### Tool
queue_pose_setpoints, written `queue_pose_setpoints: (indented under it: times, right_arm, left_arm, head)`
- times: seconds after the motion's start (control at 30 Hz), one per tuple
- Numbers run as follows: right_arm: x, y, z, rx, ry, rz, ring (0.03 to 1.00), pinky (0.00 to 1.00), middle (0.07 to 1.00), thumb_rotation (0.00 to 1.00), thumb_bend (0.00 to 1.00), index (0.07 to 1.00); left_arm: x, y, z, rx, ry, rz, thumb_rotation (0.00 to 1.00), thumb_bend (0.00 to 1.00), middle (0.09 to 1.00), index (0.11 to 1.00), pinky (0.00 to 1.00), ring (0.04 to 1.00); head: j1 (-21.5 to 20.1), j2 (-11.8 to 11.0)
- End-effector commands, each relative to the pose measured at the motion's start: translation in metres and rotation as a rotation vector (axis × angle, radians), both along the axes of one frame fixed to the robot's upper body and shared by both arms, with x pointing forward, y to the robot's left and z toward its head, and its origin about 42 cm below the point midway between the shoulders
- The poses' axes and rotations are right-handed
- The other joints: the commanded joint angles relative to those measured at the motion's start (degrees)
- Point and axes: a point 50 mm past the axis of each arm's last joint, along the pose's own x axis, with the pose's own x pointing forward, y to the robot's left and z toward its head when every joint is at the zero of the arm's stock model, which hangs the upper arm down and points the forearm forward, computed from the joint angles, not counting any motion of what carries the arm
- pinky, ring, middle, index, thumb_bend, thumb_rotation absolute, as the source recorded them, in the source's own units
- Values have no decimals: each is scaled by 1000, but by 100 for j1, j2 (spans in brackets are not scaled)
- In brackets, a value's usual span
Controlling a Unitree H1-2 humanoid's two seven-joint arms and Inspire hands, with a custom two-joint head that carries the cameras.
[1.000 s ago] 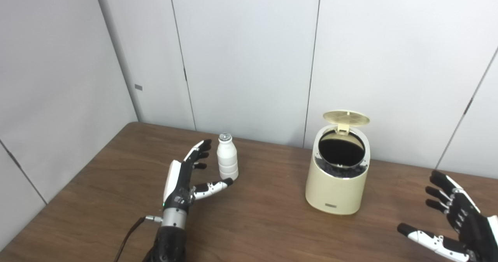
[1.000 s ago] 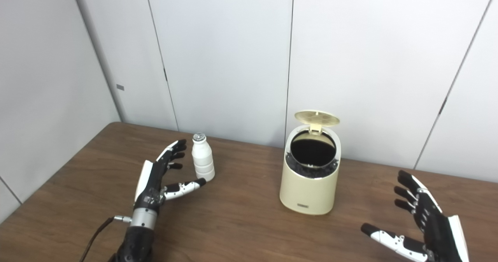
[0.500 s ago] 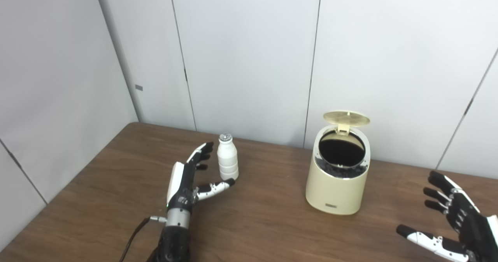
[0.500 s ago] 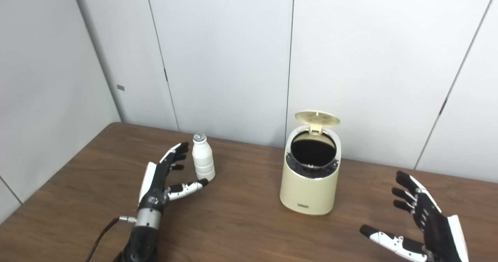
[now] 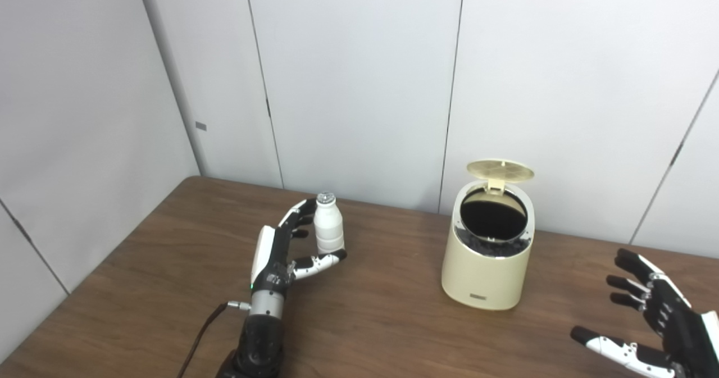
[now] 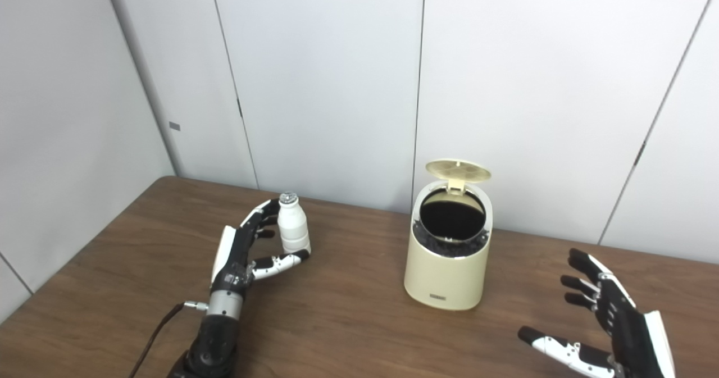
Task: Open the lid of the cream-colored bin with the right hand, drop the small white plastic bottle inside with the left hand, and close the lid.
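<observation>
Bottle: small white bottle with a silver cap, upright on the table, left of centre and toward the back; still standing on the wood, not lifted as far as I can tell.
Left hand: left hand right at the bottle; fingers curve behind its left side, thumb lies across the front of its base. Fingers are apart and cupped around it; whether they actually press the bottle, cannot tell.
Bin: cream bin upright, right of centre, well apart from the bottle.
Lid: lid flipped up on its back hinge, standing above the rim; round mouth is open, dark inside.
Right hand: right hand at the bottom right corner, fingers spread wide, holding nothing, well apart from the bin; partly cut by the frame edge.
Gap bottle to bin: bare wood between them, nothing standing in that stretch.
Table edges: left edge runs diagonally from the back corner toward the lower left; back edge sits against the wall panels; bin stands near that back edge, bottle a bit closer to it.
Front area: open wood in front of both bottle and bin.
Cable: dark cable trails from the left wrist toward the bottom edge.
</observation>
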Motion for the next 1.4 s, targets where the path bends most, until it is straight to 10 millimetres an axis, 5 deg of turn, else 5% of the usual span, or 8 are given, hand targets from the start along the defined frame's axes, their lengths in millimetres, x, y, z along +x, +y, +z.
queue_pose_setpoints:
  times: [0.0,1.13,1.37]
  right_arm:
    - [1,2,15,-11,-78,22,763,696,852,0,745,828]
    - [2,0,12,1,-75,21,778,731,860,0,752,835]
    - [3,0,12,6,-73,25,769,724,856,0,752,831]
  left_arm:
    - [7,-2,5,-24,-42,2,68,752,832,851,705,802]
    - [8,-4,-18,-73,74,28,0,739,762,769,609,718]
    - [12,-4,-23,-43,95,42,1,761,641,666,543,605]
  head:
    - [5,11]
    - [0,77]
    - [-8,87]
